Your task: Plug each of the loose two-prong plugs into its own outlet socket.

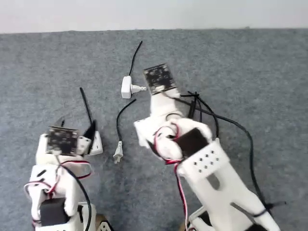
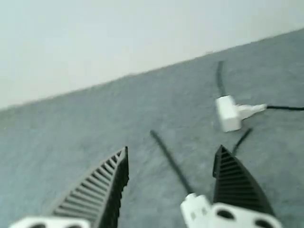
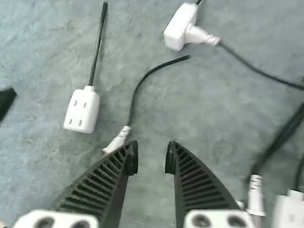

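The left gripper (image 2: 172, 152), wide open and empty, sits close by the free socket (image 1: 96, 143), likely to steady it; the loose plug (image 1: 118, 154) lies at four o'clock of that socket in the high view; the right gripper (image 3: 152, 151), jaws narrowly parted and empty, hangs just beside the plug, seemingly to pinch it.

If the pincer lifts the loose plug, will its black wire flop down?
Probably floppy: the loose plug has a thin black cord lying curved on the carpet. Likely light too, since it looks small beside the right pincer.
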`<state>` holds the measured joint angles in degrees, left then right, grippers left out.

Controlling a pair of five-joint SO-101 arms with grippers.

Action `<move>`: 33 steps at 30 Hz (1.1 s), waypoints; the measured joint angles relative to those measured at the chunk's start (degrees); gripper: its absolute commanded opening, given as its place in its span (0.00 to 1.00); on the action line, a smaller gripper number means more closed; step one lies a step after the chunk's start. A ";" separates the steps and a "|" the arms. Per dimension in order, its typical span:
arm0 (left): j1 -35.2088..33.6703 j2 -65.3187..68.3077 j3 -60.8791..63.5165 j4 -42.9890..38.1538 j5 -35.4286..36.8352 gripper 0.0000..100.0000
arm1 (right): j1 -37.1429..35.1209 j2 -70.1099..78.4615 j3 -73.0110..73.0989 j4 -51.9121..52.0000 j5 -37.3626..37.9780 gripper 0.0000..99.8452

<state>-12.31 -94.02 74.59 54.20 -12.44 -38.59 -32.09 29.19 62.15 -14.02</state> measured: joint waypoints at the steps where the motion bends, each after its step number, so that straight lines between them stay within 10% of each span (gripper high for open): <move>1: -2.02 0.00 0.00 0.79 0.44 0.27 | -1.23 0.88 0.00 -0.53 -0.62 0.10; 16: -16.26 -0.09 0.00 6.07 3.08 0.27 | -12.57 27.69 0.00 -13.19 -5.89 0.10; 33: -16.97 0.00 3.08 5.19 4.31 0.27 | -12.84 34.29 0.00 -22.15 -19.34 0.11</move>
<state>-29.27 -94.02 77.67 59.38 -8.13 -51.43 2.20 29.19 40.00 -33.36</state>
